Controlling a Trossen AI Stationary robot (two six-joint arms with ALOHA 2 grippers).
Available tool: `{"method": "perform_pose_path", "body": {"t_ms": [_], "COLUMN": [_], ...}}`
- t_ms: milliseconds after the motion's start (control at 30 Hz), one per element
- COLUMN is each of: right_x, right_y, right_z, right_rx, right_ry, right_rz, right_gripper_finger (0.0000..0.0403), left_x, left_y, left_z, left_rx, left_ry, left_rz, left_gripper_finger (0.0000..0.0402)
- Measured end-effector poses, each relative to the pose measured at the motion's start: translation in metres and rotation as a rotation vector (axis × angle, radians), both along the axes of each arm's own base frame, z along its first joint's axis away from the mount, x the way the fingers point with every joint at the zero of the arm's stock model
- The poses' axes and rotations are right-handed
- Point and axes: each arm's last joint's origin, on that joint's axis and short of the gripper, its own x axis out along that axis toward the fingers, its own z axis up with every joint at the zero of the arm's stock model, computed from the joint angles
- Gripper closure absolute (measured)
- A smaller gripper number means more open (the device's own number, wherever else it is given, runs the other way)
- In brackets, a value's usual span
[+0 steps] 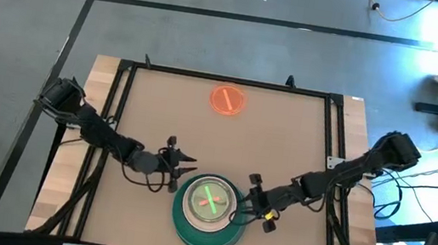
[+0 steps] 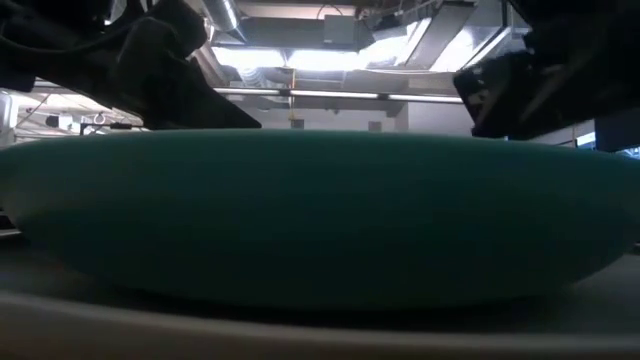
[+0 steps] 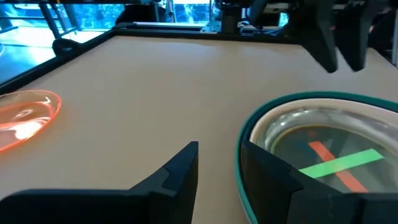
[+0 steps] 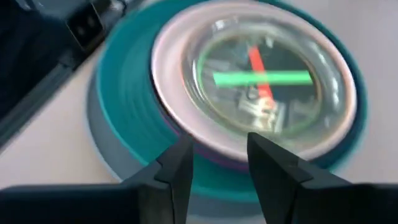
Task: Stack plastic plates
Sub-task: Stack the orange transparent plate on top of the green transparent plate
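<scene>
A stack of plates (image 1: 208, 203) stands near the table's near edge. It has a large teal plate (image 2: 320, 210) outside, a pale pink one (image 4: 168, 93) within, and clear small plates on top showing a green and a red strip crossed. A small orange plate (image 1: 226, 99) lies alone by the far edge, flat on the table, and also shows in the left wrist view (image 3: 25, 115). My left gripper (image 1: 187, 168) is open at the stack's left far side (image 3: 221, 168). My right gripper (image 1: 242, 214) is open over the stack's right rim (image 4: 221, 155).
A black frame (image 1: 225, 79) runs around the tan work surface. The teal plate fills the low view, hiding most of the table behind it. Bare tan surface (image 1: 285, 140) lies between the stack and the orange plate.
</scene>
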Motion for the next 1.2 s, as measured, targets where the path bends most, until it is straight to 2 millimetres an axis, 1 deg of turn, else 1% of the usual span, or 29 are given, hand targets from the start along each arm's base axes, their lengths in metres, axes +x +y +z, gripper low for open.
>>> {"method": "perform_pose_path", "body": {"t_ms": [167,333,433,567,667,733,800,967,1100,1200], "right_x": [-0.015,-0.027,-0.036,-0.051,-0.061,-0.067,-0.07,-0.072,-0.072,-0.072], "right_y": [-0.012,-0.019,-0.025,-0.036,-0.044,-0.048,-0.051,-0.053,-0.053,-0.054], "right_z": [-0.007,0.002,0.004,-0.002,-0.009,-0.012,-0.014,-0.015,-0.015,-0.015], "right_rx": [-0.008,0.017,0.014,-0.01,-0.02,-0.023,-0.033,-0.034,-0.039,-0.054], "right_ry": [-0.003,-0.05,-0.076,-0.113,-0.137,-0.144,-0.152,-0.16,-0.162,-0.169], "right_rz": [-0.119,-0.153,-0.179,-0.254,-0.32,-0.358,-0.397,-0.434,-0.441,-0.463], "right_gripper_finger": [0.0258,0.0258,0.0258,0.0258,0.0258,0.0258,0.0258,0.0258,0.0258,0.0258], "left_x": [0.001,0.001,0.0,0.001,0.007,0.015,0.024,0.044,0.052,0.054], "left_y": [0.002,0.003,0.003,0.006,0.011,0.016,0.023,0.047,0.066,0.078], "left_z": [-0.001,-0.002,-0.002,-0.002,0.001,0.007,0.01,0.024,0.033,0.035], "left_rx": [-0.013,-0.009,-0.006,0.05,0.087,0.089,0.086,0.103,0.106,0.115], "left_ry": [0.003,0.013,0.018,0.034,0.046,0.059,0.11,0.275,0.368,0.427], "left_rz": [0.013,0.016,0.016,0.007,0.005,-0.02,-0.031,0.039,0.095,0.052], "left_gripper_finger": [0.0285,0.0285,0.0285,0.0285,0.0285,0.0285,0.0285,0.0285,0.0285,0.0285]}}
